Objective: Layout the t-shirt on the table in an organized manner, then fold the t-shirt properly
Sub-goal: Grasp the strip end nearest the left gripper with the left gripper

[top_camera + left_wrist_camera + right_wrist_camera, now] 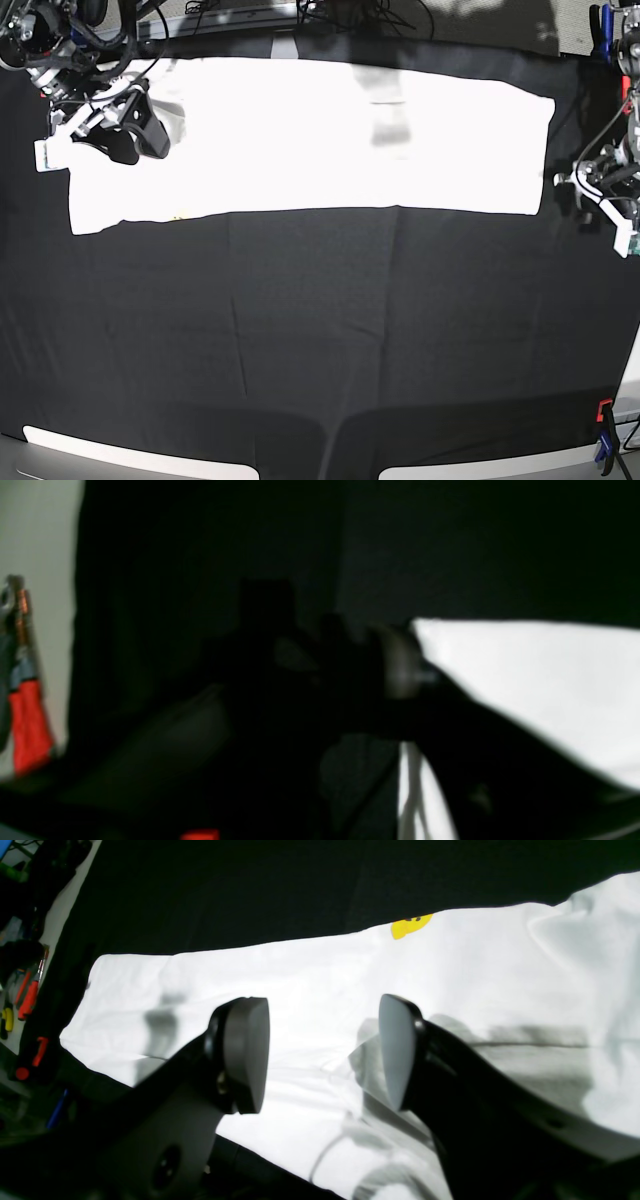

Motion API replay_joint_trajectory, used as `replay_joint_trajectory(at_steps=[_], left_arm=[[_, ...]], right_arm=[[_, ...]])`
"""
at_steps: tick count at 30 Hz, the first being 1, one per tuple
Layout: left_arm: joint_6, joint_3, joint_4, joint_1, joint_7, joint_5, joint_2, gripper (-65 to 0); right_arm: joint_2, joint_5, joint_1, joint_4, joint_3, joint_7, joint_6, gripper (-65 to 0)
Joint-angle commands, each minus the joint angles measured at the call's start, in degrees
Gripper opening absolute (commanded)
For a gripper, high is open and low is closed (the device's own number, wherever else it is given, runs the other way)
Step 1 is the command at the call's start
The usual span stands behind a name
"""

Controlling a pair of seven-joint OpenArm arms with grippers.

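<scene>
Black table (320, 350); t-shirt (300, 140) beneath right end effector (322, 1055).

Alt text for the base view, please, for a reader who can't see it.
A white t-shirt lies folded into a long band across the far side of a black-covered table. The right pincer hovers open over one end; the left pincer sits just off the other.

The t-shirt (310, 135) lies as a long white band across the far part of the table (320, 330), folded lengthwise with its plain side up and its edges fairly straight. A bit of yellow print (410, 925) peeks out at one long edge (the rest of the design is hidden). The table is covered in black cloth, lightly creased.
</scene>
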Motion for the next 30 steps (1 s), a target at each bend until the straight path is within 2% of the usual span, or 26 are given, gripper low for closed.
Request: replay_joint_trajectory(at_steps=[1,3,5,6,8,10,12,16,18,22,24,27,30], left_arm=[[-0.4,-0.3,0.8,-0.6,-1.0,0.7,-1.0,-25.4],[-1.2,-0.3,0.8,-0.6,-0.5,1.7,-1.0,-23.2],[-1.5,-0.3,0.7,-0.7,1.1,-0.6,-1.0,-23.3],[-3.4,-0.3,0.3,-0.7,2.4,-3.3,-1.0,-23.3],[-10.0,-0.3,-1.8,-0.7,4.3,-10.5,-1.2,-23.3],[-15.1,-0.3,-5.3,-0.7,5.6,-17.9,-1.4,-23.3],[-16.1,-0.3,-9.6,-1.1,6.3,-23.5,-2.3,-23.3],[-16.1,-0.4,-18.5,-3.3,6.7,-29.9,-5.5,-23.4],[-16.2,-0.4,-21.9,-4.8,8.9,-33.5,-7.3,-23.4],[-21.7,-0.4,-28.5,-7.3,13.5,-41.7,-9.7,-23.4],[-25.2,-0.4,-32.4,-7.6,16.3,-47.4,-9.6,-23.6],[-30.4,-0.4,-38.2,-7.6,20.4,-52.6,-9.0,-23.6],[-31.3,-0.4,-42.4,-7.6,21.2,-56.3,-9.2,-23.6]], right_arm=[[0.6,1.6,0.1,1.1,0.3,0.7,0.1,-31.4],[0.6,1.6,0.1,1.4,0.3,0.6,0.1,-31.4],[0.6,1.6,0.1,2.0,0.3,0.1,0.1,-31.4],[0.6,1.6,0.1,2.5,0.3,-0.3,0.1,-31.4],[0.6,1.6,0.1,4.0,0.3,-1.0,0.1,-31.4],[0.6,1.6,0.1,5.6,0.3,-1.2,0.1,-31.4],[0.6,1.6,0.1,7.5,0.3,-1.3,0.1,-31.4],[0.6,1.6,0.1,10.5,0.3,-3.3,0.1,-31.4],[0.6,1.6,0.1,11.1,0.3,-4.3,0.1,-31.4],[0.5,1.6,0.1,11.2,0.3,-4.5,0.1,-31.4],[0.4,1.6,0.1,11.2,0.3,-4.6,0.1,-31.4],[0.4,1.7,0.1,11.2,0.3,-4.6,0.1,-31.4],[0.5,1.7,0.1,11.2,0.3,-4.6,0.1,-31.4]])
